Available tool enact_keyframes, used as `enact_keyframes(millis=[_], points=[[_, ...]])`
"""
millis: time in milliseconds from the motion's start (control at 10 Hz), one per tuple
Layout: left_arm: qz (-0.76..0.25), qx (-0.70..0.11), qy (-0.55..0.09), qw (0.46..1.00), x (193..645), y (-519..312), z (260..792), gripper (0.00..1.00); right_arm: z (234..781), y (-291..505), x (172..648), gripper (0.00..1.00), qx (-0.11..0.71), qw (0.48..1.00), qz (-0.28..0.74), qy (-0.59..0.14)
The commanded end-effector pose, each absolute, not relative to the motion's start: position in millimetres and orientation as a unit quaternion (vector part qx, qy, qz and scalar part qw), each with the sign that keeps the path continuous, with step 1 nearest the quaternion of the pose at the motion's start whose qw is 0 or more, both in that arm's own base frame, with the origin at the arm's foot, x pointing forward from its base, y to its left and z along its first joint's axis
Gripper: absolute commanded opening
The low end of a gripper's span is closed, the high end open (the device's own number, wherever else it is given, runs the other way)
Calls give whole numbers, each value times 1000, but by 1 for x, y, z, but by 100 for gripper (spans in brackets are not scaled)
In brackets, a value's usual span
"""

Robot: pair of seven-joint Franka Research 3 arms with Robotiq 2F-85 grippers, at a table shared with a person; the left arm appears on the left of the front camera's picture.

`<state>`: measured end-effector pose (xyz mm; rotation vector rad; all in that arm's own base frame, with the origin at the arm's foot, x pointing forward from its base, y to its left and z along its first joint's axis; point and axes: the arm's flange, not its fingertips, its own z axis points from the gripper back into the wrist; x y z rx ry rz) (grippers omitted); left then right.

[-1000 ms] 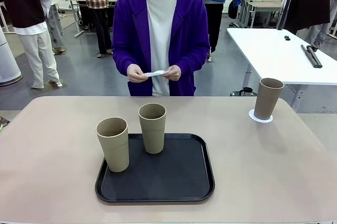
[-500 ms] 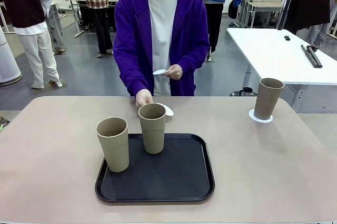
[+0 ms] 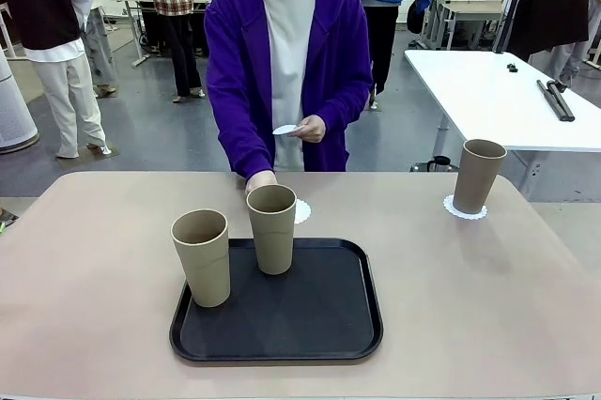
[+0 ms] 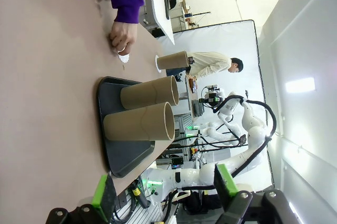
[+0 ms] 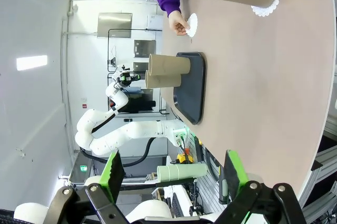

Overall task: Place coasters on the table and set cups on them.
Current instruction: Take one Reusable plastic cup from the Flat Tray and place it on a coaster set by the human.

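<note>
- White coaster (image 3: 300, 210) going down on the bench (image 3: 488, 306) right now! A hand (image 3: 261, 178) presses it flat just behind the tray (image 3: 319, 311). The other hand (image 3: 310, 128) holds a spare coaster (image 3: 285, 129).
- And the cups?
- Far cup (image 3: 479, 176) looks done, upright on its own doily (image 3: 466, 211), well off to the robot's right. Two stand on the tray, rims up. The rear cup (image 3: 272, 228) is just in front of the new coaster and half hides it. The front cup (image 3: 201, 256) is closer to the robot, on its left.
- Grippers?
- Left gripper (image 4: 162, 190) is spread wide, nothing in it. Right gripper (image 5: 174, 170) is the same: wide and empty. Both are well back from the cups.
- So who goes?
- I'd bet on the left arm, since both tray cups stand left of middle. It should take the rear cup from the side, across its tall axis, then make a short hop away from the robot onto that coaster, once the hand clears.
</note>
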<state>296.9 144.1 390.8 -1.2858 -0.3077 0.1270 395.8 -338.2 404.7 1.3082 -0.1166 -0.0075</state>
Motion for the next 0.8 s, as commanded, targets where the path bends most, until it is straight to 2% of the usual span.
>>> enact_keyframes(millis=[0,700], points=[[54,-601,-150,783,296,144,391,100,406,-339,396,100,609,791,-4,-58],[54,-601,-150,783,296,144,391,100,406,-339,396,100,609,791,-4,-58]])
